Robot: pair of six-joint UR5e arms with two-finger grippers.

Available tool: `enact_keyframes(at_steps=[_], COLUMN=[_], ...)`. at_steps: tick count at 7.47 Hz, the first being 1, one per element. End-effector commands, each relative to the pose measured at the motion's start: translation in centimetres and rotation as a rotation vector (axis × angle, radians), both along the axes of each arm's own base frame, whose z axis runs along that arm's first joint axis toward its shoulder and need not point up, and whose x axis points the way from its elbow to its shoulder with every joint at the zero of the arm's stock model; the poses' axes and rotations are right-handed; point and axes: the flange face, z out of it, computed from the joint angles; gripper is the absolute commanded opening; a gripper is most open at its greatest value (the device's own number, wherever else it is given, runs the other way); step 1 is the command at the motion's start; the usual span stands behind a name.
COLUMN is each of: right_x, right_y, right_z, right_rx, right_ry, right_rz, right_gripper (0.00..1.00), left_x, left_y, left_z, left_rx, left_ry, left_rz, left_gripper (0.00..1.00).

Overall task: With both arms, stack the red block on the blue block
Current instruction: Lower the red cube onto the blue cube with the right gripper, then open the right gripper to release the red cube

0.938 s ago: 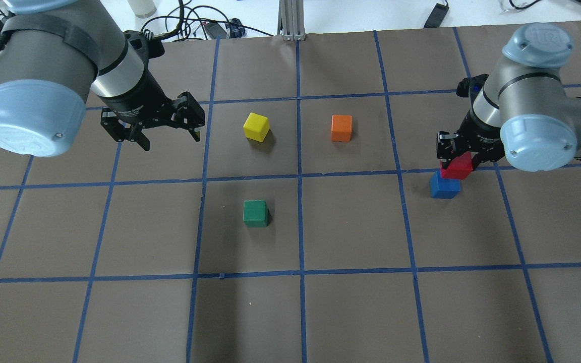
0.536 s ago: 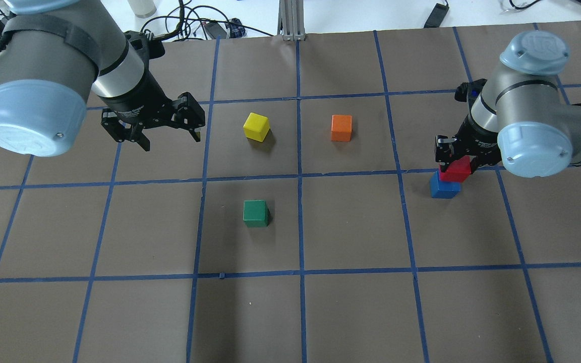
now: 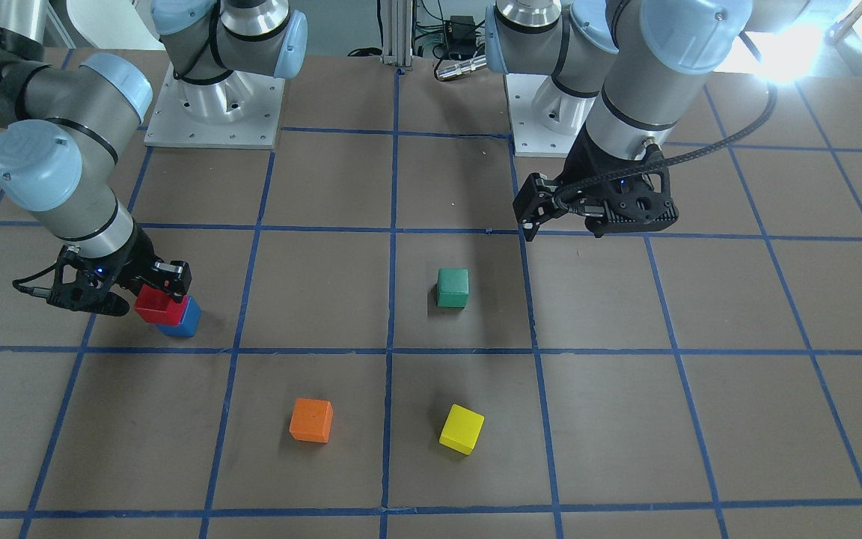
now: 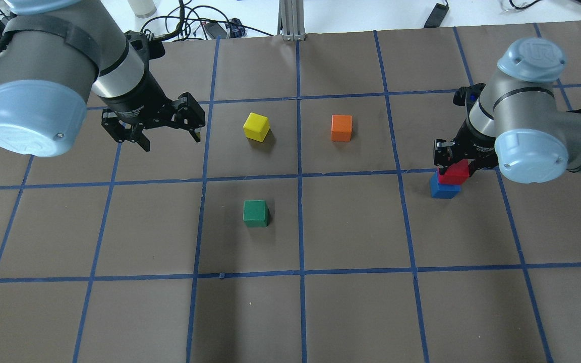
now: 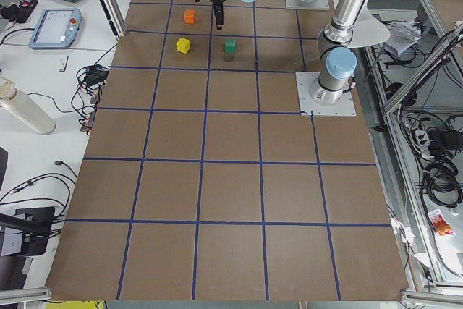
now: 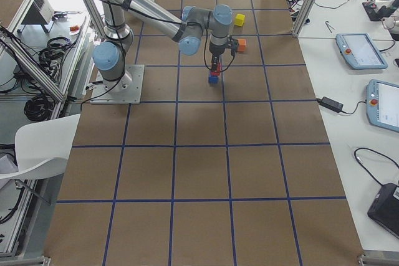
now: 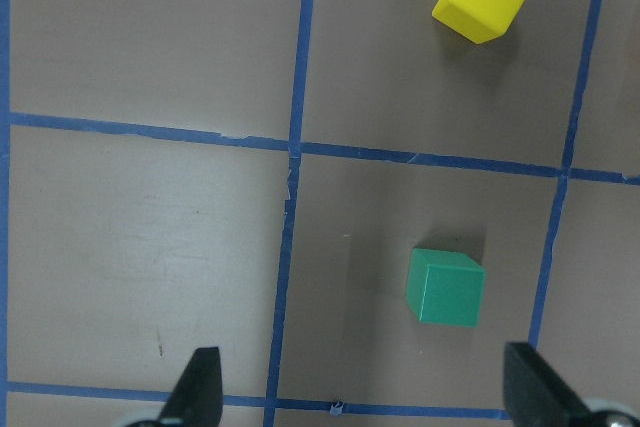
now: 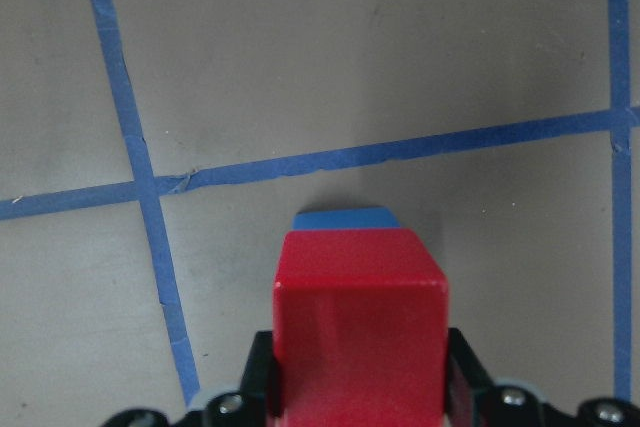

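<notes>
Brown taped-grid tabletop [image 4: 351,312], right jaws clamped on the red block [image 4: 453,175] directly over the blue block [image 4: 443,191]; left jaws hang wide open near the yellow block [image 4: 256,126].

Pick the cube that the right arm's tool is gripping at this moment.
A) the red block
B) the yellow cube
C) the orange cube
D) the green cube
A: the right tool is shut on the red block, its fingers on two opposite sides, holding it over the blue block.
</notes>
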Motion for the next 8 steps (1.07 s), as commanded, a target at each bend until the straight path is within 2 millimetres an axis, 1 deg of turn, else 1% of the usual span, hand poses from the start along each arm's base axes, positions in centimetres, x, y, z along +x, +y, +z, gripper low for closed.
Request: enact_keyframes(at_steps=[1,2,3,4,5,6,7,8], right_x=[0.0,0.1,0.1,0.0,-0.1,-0.1,-0.3,0.0], right_y=[0.0,0.0,0.0,-0.1,-0.2,-0.5,-1.8,-3.1], right_z=[-0.1,-0.1,-0.2,-0.6,-0.5,0.6,3.2,6.8], right_rx=[-0.005,-0.005,-0.004,0.007,0.005,-0.015,-0.058,-0.042], right_ry=[-0.001,-0.002,-0.005,-0.003,0.000,0.007,0.014,-0.003], right_rz=[0.017,0.027,0.029,0.024,0.024,0.023,0.017,0.015], right_gripper=[0.46,0.62,0.65,0.72,0.76,0.78,0.81,0.84], left_x=[0.0,0.0,0.1,0.1,0.1,0.1,0.1,0.1], left_y=[0.1,0.0,0.0,0.0,0.0,0.0,0.0,-0.1], left_z=[0.1,0.0,0.0,0.0,0.0,0.0,0.1,0.3], left_rx=[0.001,0.001,0.002,0.005,0.005,0.005,0.002,-0.002], left_ry=[-0.005,-0.005,-0.008,-0.009,-0.009,-0.009,-0.008,-0.008], left_rz=[0.000,0.000,0.000,0.000,0.000,0.000,0.000,0.000], left_gripper=[1.00,1.00,1.00,1.00,1.00,1.00,1.00,1.00])
